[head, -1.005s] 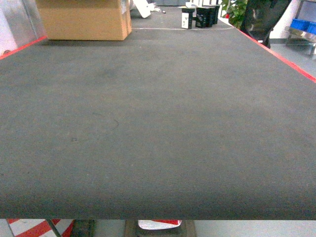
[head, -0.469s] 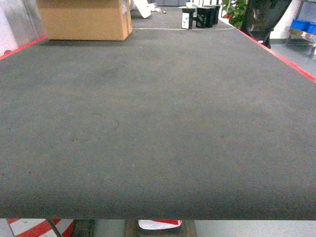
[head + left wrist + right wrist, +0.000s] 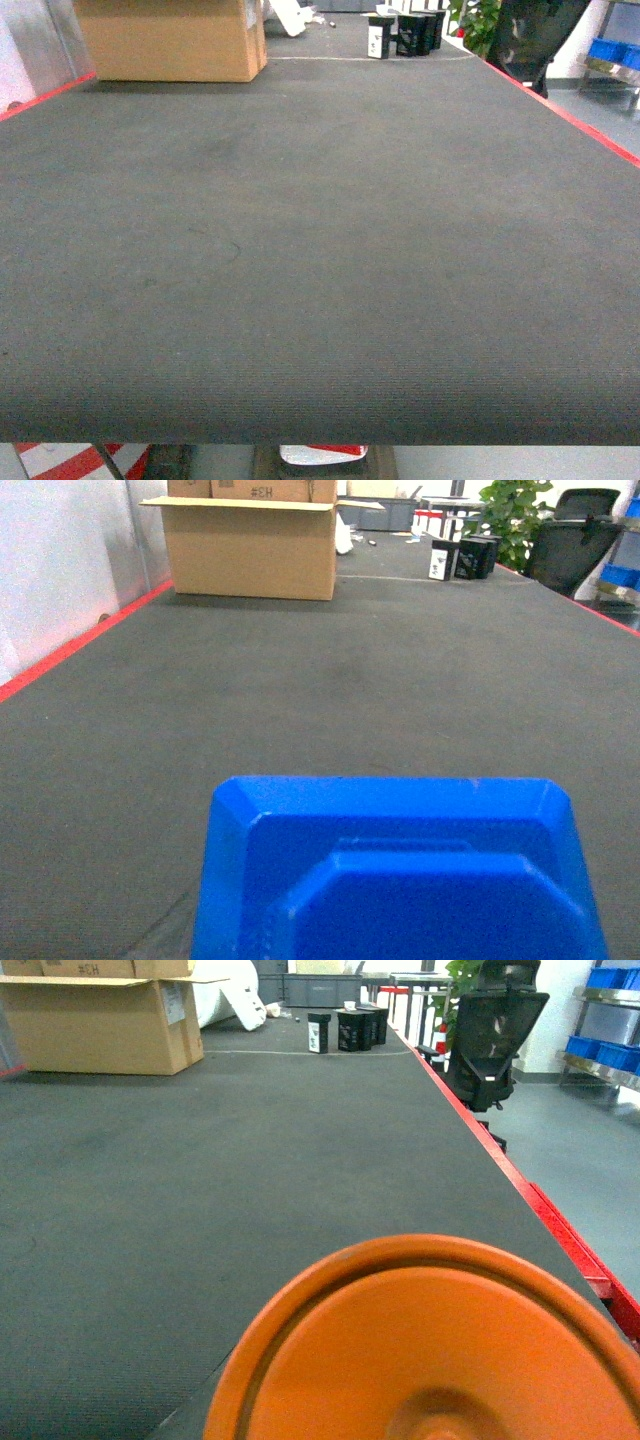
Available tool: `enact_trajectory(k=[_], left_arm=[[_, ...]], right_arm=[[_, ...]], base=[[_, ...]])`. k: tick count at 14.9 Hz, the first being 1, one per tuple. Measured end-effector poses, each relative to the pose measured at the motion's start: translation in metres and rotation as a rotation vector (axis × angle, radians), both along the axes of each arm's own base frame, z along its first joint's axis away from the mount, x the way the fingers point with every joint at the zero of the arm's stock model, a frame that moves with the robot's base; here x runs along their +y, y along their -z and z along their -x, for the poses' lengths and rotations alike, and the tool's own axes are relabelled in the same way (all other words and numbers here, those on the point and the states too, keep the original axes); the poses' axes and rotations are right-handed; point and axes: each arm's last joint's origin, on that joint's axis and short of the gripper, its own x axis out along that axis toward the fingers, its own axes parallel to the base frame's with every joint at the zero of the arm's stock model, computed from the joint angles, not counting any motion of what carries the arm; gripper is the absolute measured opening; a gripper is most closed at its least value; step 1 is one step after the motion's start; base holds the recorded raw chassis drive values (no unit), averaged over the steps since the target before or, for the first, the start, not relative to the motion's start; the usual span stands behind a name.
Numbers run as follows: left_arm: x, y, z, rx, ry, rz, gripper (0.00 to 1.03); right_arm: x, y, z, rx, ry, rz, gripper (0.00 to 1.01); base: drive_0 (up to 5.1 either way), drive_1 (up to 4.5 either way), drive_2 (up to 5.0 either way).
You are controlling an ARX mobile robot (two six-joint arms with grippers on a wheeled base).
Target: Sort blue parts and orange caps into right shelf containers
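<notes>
Fingers stay unseen, grip untellable; bright-blue blocky plastic part (image 3: pixel 400 880) and round orange plastic cap (image 3: pixel 430 1350) fill wrist views above unchanged dark bench (image 3: pixel 320 250).

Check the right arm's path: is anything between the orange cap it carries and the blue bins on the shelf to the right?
Partly. The orange cap fills the right wrist view's foreground. Toward the blue bins lie the table's red edge, a black office chair and open grey floor. The tool itself isn't visible.

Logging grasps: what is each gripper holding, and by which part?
A bright-blue blocky plastic part fills the left wrist view, a round orange plastic cap the right. Neither gripper shows, so any hold cannot be told.
</notes>
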Motion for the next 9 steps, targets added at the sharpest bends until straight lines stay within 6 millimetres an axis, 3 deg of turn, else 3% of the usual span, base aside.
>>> enact_trajectory(k=[9], left_arm=[[0.0, 0.019, 0.013, -0.011, -0.001, 0.0, 0.41]], right_arm=[[0.0, 0.009, 0.012, -0.021, 0.0, 0.001, 0.42]], base=[[0.0, 0.0, 0.0]])
